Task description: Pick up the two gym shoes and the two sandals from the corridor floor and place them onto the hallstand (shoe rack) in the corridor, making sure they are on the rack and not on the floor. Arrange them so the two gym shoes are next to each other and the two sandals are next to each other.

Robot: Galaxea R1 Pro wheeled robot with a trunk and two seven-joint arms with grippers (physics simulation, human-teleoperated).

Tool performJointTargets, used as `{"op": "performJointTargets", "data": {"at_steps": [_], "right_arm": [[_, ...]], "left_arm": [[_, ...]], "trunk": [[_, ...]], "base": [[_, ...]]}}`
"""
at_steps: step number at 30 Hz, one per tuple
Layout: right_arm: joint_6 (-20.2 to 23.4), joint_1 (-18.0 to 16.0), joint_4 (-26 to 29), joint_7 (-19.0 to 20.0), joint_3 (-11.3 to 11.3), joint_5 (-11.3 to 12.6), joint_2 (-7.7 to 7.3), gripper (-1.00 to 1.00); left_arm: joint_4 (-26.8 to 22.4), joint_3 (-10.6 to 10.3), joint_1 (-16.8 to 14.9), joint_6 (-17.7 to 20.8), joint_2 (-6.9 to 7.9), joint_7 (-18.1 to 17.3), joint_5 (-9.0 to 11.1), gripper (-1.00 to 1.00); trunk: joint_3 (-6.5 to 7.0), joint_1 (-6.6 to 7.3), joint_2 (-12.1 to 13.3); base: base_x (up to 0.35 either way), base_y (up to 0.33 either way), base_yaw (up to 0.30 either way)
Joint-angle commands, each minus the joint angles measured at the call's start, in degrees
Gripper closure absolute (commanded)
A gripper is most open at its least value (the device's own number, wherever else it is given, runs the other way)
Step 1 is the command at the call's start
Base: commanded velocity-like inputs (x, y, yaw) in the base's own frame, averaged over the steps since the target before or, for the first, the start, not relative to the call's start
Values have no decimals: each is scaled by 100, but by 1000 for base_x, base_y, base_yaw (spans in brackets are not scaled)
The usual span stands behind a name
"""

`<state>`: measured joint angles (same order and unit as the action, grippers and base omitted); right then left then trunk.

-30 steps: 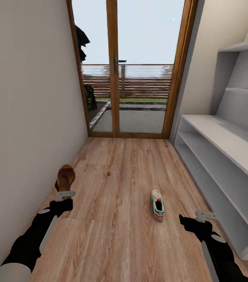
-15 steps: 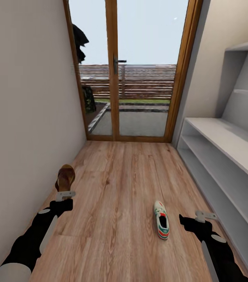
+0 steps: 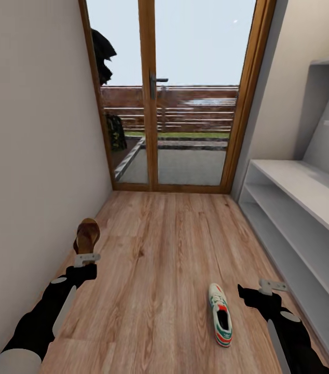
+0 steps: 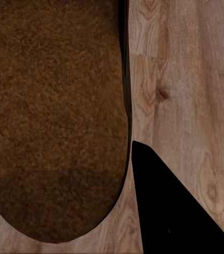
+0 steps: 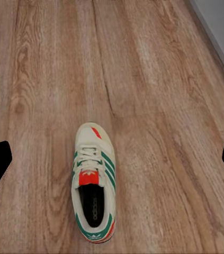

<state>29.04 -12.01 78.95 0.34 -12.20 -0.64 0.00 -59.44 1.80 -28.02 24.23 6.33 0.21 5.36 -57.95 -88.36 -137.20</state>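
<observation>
White-and-green gym shoe (image 3: pixel 220 315) on the corridor floor (image 3: pixel 159 249), just beside released right pincer (image 3: pixel 271 285); light, fairly stiff, best gripped across the heel collar. Left pincer (image 3: pixel 86 258) grasps a brown sandal (image 3: pixel 86 235)

Corridor floor (image 3: pixel 159 249): wood-plank laminate, light brown, visible grain and knots, faint satin sheen.
Sandal (image 3: pixel 87 235): dark brown, leather-like; footbed (image 4: pixel 53 116) rough, grainy, matt, suede-like.
Gym shoe (image 3: pixel 220 314): off-white upper, smooth, matt; green stripes, red-orange tongue patch (image 5: pixel 89 179); cloth laces; dark insole.
Hallstand (image 3: pixel 299 202): white, smooth, matt, painted-board look.
Door frame (image 3: pixel 147 93): warm brown wood, slight gloss; glass panes clear.
Walls (image 3: pixel 29 130): plain off-white, matt.
Robot arms (image 3: pixel 50 306): black, smooth, with pale grey plastic-looking parts.
</observation>
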Motion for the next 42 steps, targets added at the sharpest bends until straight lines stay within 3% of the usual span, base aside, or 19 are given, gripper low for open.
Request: {"op": "performJointTargets", "data": {"at_steps": [1,8,13,17,20,25,33,42], "right_arm": [[31,-3,7,6,-2,-8,0,-100],[31,-3,10,-2,5,-14,6,-100],[31,-3,11,-12,0,-6,4,-100],[31,-3,7,-12,-1,-6,2,-100],[31,-3,-15,-10,6,-6,7,-100],[31,-3,-26,-4,7,-1,9,-100],[31,-3,-34,9,7,2,9,-100],[31,-3,-38,10,7,2,9,-100]], "left_arm": [[-8,5,-2,38,0,-12,36,100],[-7,5,-2,38,-14,-14,36,100],[-5,-2,-2,38,-138,-16,28,100],[8,-235,-2,16,-239,-28,33,100],[-37,-519,-14,4,-416,-30,35,100],[-119,-565,-19,-88,-503,-30,57,100],[-124,-581,-12,-152,-543,-30,53,100],[-121,-577,-11,-156,-545,-30,53,100]], "trunk": [[-6,-2,-2],[-6,-2,-2],[-6,-2,-2],[-6,-2,-2],[-6,-2,-2],[-6,-2,-2],[-6,-2,-2],[-6,-2,-2]], "base": [[176,0,0],[45,0,0],[3,0,0],[0,0,0],[0,0,0],[0,0,0],[0,0,-18],[28,15,-258]]}}
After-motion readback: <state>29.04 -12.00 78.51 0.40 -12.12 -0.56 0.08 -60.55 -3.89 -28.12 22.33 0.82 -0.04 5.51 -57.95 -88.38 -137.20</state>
